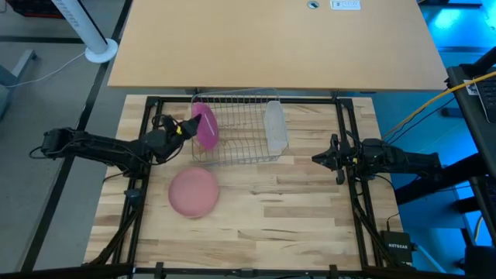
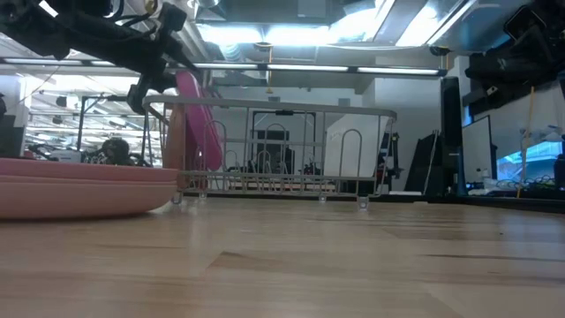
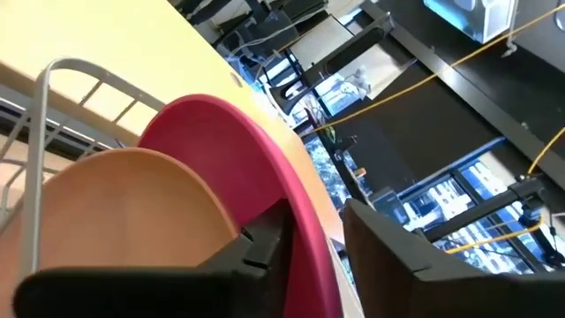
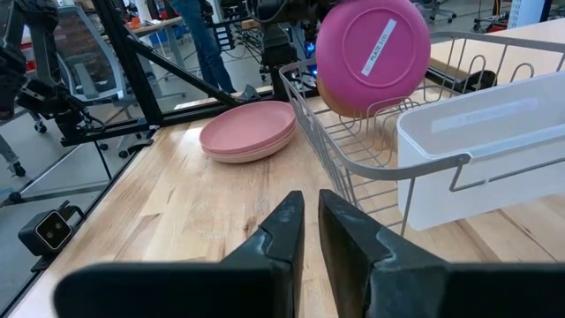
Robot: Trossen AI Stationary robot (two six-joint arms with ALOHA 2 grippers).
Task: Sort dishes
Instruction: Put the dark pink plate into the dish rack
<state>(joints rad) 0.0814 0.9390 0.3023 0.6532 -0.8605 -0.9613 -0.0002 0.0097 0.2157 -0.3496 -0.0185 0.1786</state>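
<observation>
The left hand (image 1: pixel 184 129) is up over the left end of the rack (image 1: pixel 240 151), pinching the rim of the magenta plate (image 1: pixel 205 126) between its two fingers (image 3: pixel 265 243). That plate stands on edge in the rack. In the left wrist view one finger lies against the plate's inner face and the other sits on its outer side. Right behind the magenta plate, away from this hand's outer finger and also on edge in the rack, is the tan plate (image 3: pixel 115 221); the two are close together, though I cannot tell if they touch.

The pink plate (image 1: pixel 194 192) lies flat on the counter (image 1: pixel 294 209), nearer the front edge than the left hand and well below it, apart from the rack.

The right hand (image 1: pixel 318 158) waits over the counter just off the rack's right end, its fingers (image 4: pixel 291 234) pressed nearly together with only a thin slit between them, holding nothing. The white bin sits in the rack's right end, close by this hand.
</observation>
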